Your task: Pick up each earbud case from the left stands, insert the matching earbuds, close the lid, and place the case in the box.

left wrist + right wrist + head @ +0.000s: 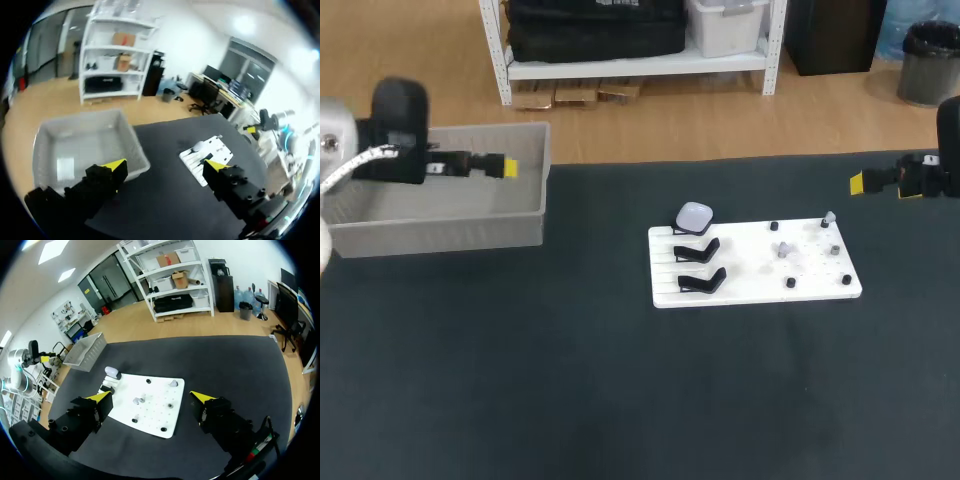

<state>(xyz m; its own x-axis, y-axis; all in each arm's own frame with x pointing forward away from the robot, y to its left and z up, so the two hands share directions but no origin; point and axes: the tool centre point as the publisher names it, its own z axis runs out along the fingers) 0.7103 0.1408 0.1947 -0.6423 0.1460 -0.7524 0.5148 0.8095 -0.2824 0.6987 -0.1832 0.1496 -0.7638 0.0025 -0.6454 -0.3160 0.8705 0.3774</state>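
A matte, dark counter (520, 380) carries a flat white board (760, 285), and on it the one earbud case (695, 215), a smooth, rounded, pale lilac-white shell, sits on the farthest of three stands. It is well ahead of the left end effector (508, 167) and off to one side ahead of the right end effector (860, 183). The two nearer stands (698, 266) are bare: black, angled cradles over a ribbed strip of the board. Beyond them the board holds small pale earbuds (782, 249) among dark round pegs (791, 283). A grey plastic box (440, 235) with straight, smooth walls lies under the left end effector, well apart from the board. The left wrist view shows what the head view cannot: the fingers of that end effector (166, 167) are spread wide and hold nothing, with the box wall (135, 145) just below and the case (198, 146) small ahead. The right wrist view likewise shows its end effector (151, 397) spread and gripping nothing, the board (155, 412) ahead between the yellow tips and the case (112, 372) at the board's far corner.
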